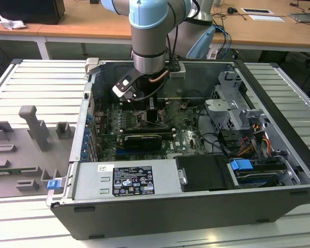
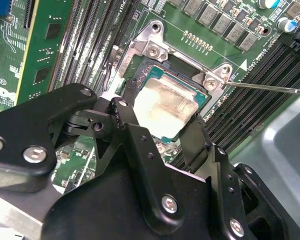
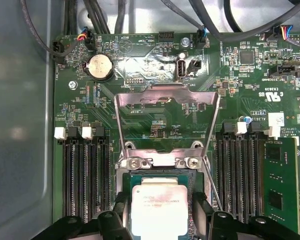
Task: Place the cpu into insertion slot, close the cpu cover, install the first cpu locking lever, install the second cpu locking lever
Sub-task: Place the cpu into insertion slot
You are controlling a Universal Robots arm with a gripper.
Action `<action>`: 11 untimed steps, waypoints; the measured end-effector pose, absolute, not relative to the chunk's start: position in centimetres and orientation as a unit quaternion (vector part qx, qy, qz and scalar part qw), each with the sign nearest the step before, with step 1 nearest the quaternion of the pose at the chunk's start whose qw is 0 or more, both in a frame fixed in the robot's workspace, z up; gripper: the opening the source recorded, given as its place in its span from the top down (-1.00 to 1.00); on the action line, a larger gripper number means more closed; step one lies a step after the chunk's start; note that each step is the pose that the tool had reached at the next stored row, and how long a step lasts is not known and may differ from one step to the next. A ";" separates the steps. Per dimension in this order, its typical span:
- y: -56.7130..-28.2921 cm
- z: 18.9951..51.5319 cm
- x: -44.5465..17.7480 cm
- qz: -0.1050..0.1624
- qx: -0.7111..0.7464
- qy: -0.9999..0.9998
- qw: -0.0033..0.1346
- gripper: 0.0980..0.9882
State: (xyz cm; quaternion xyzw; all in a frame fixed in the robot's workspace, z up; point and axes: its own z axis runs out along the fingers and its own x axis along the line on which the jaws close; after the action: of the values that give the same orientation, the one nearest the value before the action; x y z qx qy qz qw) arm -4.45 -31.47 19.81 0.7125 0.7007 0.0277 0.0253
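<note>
Three views, one worry: seating. Exterior view: the pincer (image 1: 150,111) is down inside the open computer case (image 1: 144,219), over the green motherboard (image 1: 188,135). Second wrist view: the pincer (image 2: 157,117) straddles the cpu (image 2: 165,102), which lies in or just above the insertion slot (image 2: 152,47). I can't tell whether the chip is clamped or merely flanked. My read on the risk: if one corner rides on the rim, any downward push or sideways tug could skew the chip and bend socket contacts. A thin lever rod (image 2: 270,89) runs close by and could snag. First wrist view: the cpu (image 3: 157,207) lies flat, metal lid up, between the banks of memory slots (image 3: 82,180). It's square, so there's no real long axis, and its edges run parallel to those slots and to the slot rim (image 3: 160,161). The cpu cover (image 3: 167,95) is swung open, well apart from the chip. If the chip sits proud, I'd expect the cover to bind.
</note>
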 end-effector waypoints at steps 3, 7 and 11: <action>-31.5 19.8 -4.4 0.026 0.712 0.701 0.027 -0.16; -31.5 19.9 -4.5 0.024 0.712 0.701 0.029 -0.16; -31.5 20.6 -4.5 0.024 0.712 0.701 0.029 -0.16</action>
State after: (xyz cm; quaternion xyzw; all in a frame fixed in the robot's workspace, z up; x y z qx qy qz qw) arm -4.45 -31.51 20.62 0.7124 0.7008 0.0239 0.0291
